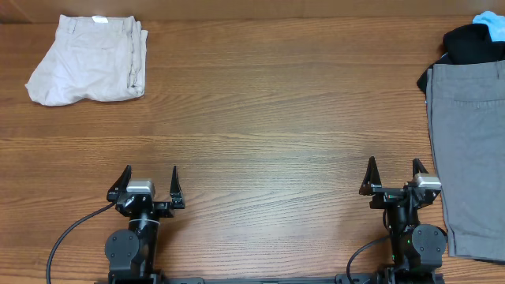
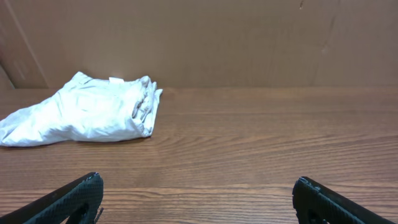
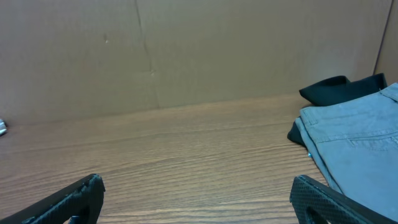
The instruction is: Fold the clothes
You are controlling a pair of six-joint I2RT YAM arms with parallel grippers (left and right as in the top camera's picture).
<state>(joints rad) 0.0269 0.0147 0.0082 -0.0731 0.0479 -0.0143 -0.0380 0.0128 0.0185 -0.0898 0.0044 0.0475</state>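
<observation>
The grey shorts (image 1: 469,150) lie flat along the right edge of the table, waistband at the far end; they also show at the right of the right wrist view (image 3: 357,134). My right gripper (image 1: 393,175) is open and empty at the near edge, just left of the shorts and apart from them; its fingers frame bare wood in the right wrist view (image 3: 196,190). My left gripper (image 1: 150,181) is open and empty at the near left, over bare wood in the left wrist view (image 2: 196,190).
Folded cream-beige shorts (image 1: 88,71) lie at the far left, also in the left wrist view (image 2: 87,112). A black shirt (image 1: 473,43) lies at the far right under the grey shorts, with a light blue item (image 1: 491,25) behind it. A cardboard wall (image 3: 186,50) backs the table.
</observation>
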